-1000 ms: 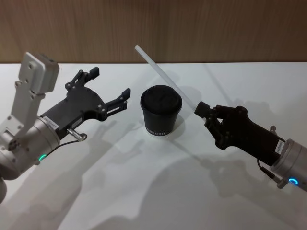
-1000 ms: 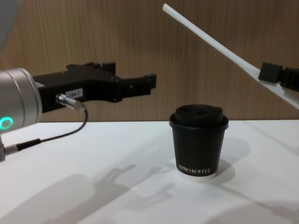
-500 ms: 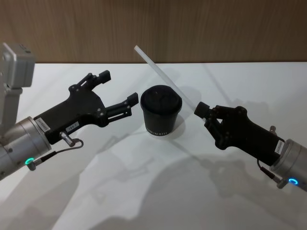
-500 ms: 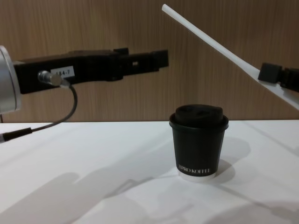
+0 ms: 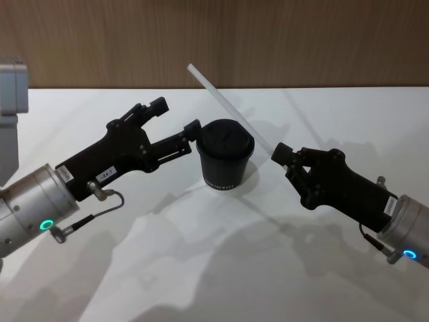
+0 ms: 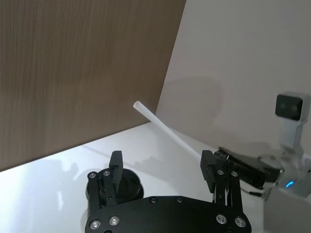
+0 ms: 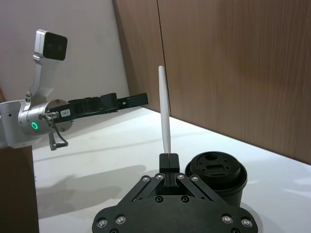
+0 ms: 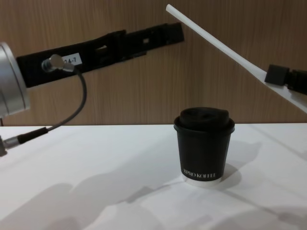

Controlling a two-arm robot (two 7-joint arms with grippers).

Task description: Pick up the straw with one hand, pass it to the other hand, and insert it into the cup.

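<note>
The right gripper (image 5: pixel 281 153) clamps the straw (image 5: pixel 228 104) near its lower end, the straw slanting up behind the cup (image 5: pixel 224 161), its tip near the wide-apart left gripper (image 5: pixel 175 115)

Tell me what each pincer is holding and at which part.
Right pincer grips the straw near its lower end; the long rest slants upward. Left pincer is open, holding nothing.
</note>
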